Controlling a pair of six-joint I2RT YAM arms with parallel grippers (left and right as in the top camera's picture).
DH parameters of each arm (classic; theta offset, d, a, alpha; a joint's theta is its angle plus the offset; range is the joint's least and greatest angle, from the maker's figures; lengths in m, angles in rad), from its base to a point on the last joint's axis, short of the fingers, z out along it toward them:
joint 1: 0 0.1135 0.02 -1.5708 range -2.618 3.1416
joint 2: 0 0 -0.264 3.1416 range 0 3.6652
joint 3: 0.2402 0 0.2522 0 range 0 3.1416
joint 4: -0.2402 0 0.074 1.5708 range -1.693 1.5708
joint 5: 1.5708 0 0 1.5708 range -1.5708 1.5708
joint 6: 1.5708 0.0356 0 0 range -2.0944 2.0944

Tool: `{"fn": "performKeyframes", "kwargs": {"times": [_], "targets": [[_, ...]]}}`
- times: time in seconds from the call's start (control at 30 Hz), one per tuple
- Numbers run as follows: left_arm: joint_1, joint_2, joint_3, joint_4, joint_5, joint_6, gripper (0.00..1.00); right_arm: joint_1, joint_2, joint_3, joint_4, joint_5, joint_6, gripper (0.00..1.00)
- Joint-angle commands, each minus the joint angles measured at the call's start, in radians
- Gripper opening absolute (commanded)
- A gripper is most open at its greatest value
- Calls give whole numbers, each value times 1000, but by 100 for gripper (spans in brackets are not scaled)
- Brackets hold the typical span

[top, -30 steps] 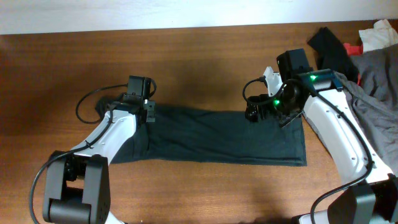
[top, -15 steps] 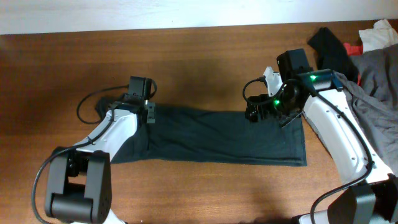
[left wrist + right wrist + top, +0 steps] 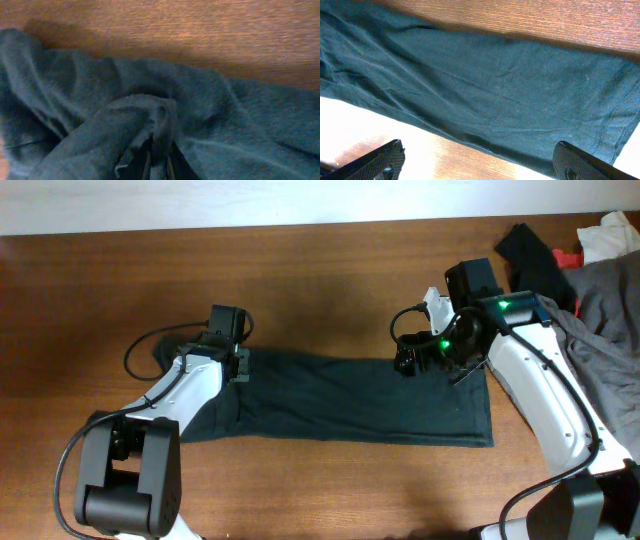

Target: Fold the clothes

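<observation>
Clothes (image 3: pixel 360 400) — fold pinched between left fingers (image 3: pixel 134 167); right fingers (image 3: pixel 580 162) spread.

No lettering, label, brand, number or sign is legible on the dark green garment (image 3: pixel 350 395) or elsewhere.

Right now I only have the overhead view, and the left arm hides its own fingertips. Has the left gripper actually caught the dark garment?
Observer: Yes. In the left wrist view, the left gripper is pinched on a raised fold of the dark garment.
Operator: And the right one, is anything in it?
Observer: No. The right wrist view shows the right gripper wide open, with nothing between its fingers and the cloth lying flat beneath.
Operator: Is the left pinch on a single layer or a bunch?
Observer: A bunch. The cloth around those fingers is gathered into several ridges.
</observation>
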Motion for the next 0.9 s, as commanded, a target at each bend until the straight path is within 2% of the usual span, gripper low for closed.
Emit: {"fn": "performKeyframes", "kwargs": {"times": [0.0, 0.47, 0.77, 0.87], "targets": [[3, -30, 20, -12, -91, 0, 1, -6, 4, -5, 1, 16, 1, 99], [9, -82, 20, -18, -139, -4, 2, -6, 4, -5, 1, 16, 0, 99], [59, -80, 20, -32, -142, -4, 4, -6, 4, -5, 2, 17, 0, 99], [65, -80, 20, -36, -126, -4, 18, -6, 4, -5, 2, 17, 0, 99]]}}
